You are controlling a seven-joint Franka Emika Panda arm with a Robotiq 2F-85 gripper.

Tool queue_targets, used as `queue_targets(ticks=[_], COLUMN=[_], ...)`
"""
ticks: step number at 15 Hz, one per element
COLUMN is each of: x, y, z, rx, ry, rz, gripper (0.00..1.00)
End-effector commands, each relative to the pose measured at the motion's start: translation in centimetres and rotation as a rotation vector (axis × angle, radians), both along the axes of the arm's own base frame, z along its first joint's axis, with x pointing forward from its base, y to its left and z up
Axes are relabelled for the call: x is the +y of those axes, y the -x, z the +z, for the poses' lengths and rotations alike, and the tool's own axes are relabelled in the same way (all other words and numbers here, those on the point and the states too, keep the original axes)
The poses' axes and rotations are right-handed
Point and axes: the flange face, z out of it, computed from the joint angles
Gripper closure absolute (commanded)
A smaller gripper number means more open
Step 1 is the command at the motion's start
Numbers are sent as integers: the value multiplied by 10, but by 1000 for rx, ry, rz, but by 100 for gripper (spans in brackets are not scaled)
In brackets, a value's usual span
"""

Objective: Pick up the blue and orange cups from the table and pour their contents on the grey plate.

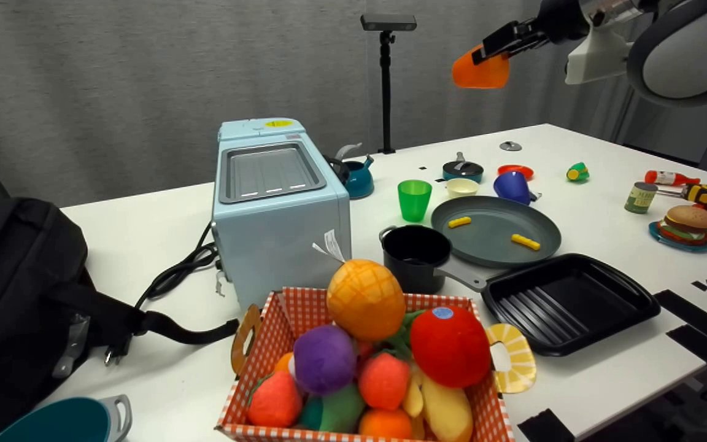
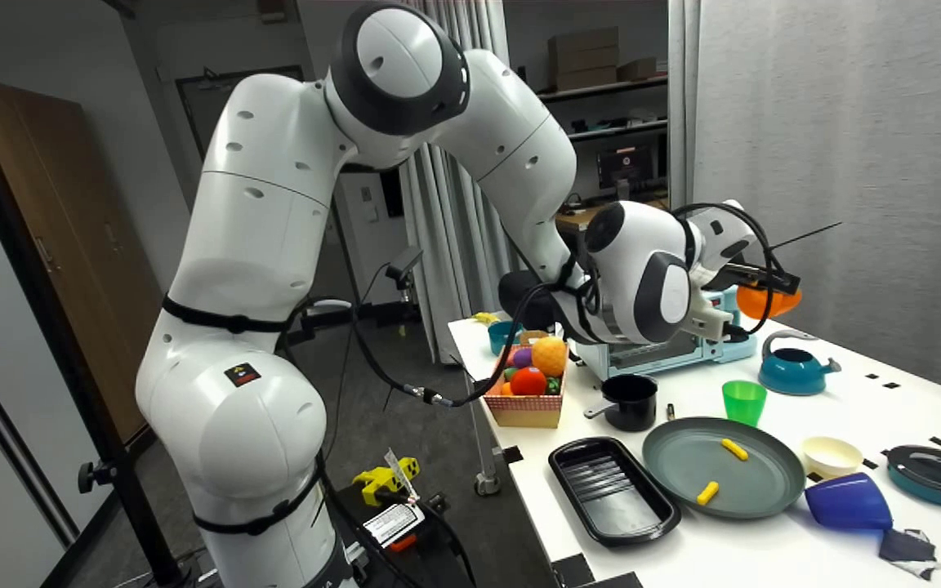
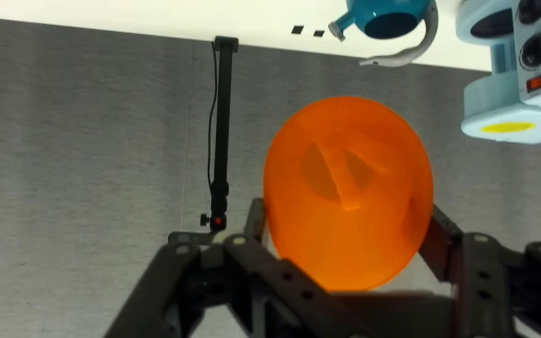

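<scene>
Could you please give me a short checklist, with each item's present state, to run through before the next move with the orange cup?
1. Orange cup gripped: ok; the hand holds it on both sides.
2. Something left to pour: ok; a stick-shaped piece shows inside the cup in the wrist view.
3. Grey plate ready: ok; it lies face up with two yellow pieces on it.
4. Cup directly over the plate: cannot tell; it is held high, and the views do not settle it.
5. Blue cup emptied: cannot tell; it lies tipped beside the plate, its inside not clearly visible.
</scene>
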Motion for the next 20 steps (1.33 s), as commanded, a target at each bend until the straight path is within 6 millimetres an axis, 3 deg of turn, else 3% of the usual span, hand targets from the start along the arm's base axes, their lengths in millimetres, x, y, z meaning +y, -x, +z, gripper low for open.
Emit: queue_targets(ticks=[1, 6, 13, 15, 20], x=[5, 21, 20, 18, 10], y=[26, 42, 47, 34, 23], z=[2, 4, 20, 40, 63], rx=[-133, -276, -424, -443, -517], ry=[-25, -77, -100, -105, -104], rz=[-9, 39, 66, 66, 57], gripper=[49, 49, 49, 49, 49])
